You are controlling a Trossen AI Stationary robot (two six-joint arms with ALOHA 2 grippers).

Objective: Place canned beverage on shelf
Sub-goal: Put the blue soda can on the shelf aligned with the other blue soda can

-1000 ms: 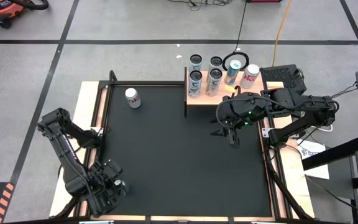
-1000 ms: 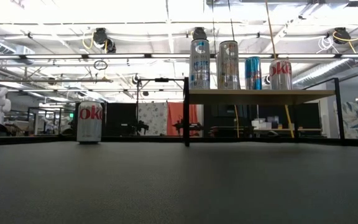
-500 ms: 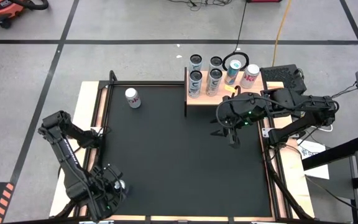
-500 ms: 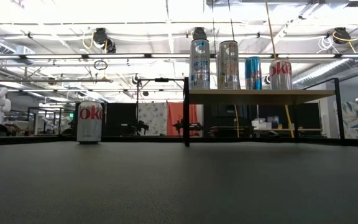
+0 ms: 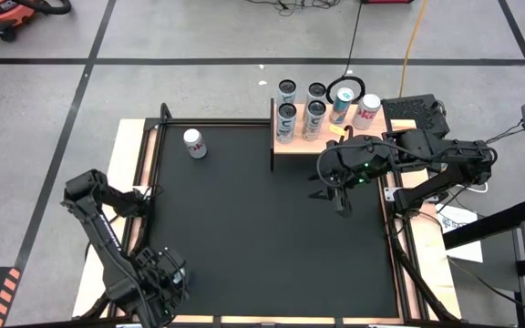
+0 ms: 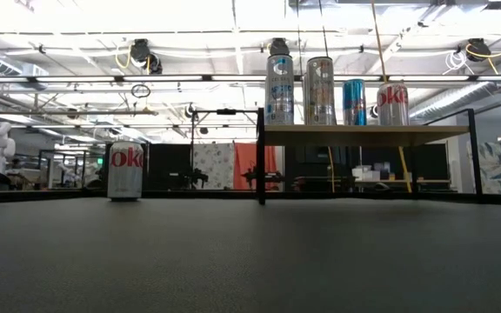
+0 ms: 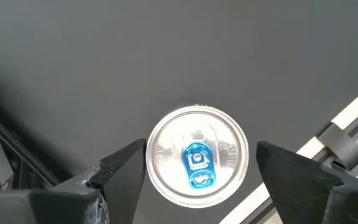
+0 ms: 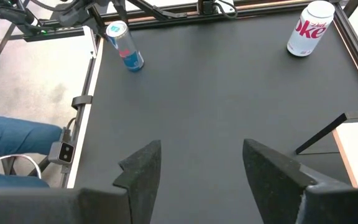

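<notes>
Black mat [image 5: 262,237] covers most of the table. Shelf [image 5: 331,138] sits at the far edge, right of centre, raised on black legs; in the low view [image 6: 364,135] it stands well above mat level.

Right arm [image 5: 436,164] reaches in from the right. Right gripper [image 5: 340,196] hovers over the mat just in front of the shelf, fingers [image 8: 145,168] spread apart, nothing between them.

Left arm [image 5: 98,228] folds down the left side to the near-left corner. Left gripper [image 5: 167,282] points straight down there, directly above a blue can [image 7: 196,155]. Fingers [image 7: 126,171] wide open, one each side of the can top, almost no gap on the left and a narrow one on the right, no contact. Can stands upright on the mat near the near-left corner, silver lid, blue tab. The right wrist view shows the same can [image 8: 124,45] under the left gripper, close to the mat's edge.

Six cans on the shelf, all upright: four tall silver cans [image 5: 301,107] in a square at the left end, a blue one [image 5: 340,109] next, then a red-and-silver one [image 5: 367,111] at the right end.

Diet Coke can [image 5: 195,143] stands alone on the mat, far-left area, well apart from the shelf and both grippers. Upright, label visible in the low view [image 6: 125,170].

A person's leg in jeans [image 8: 17,140] shows beyond the table edge in the right wrist view.
</notes>
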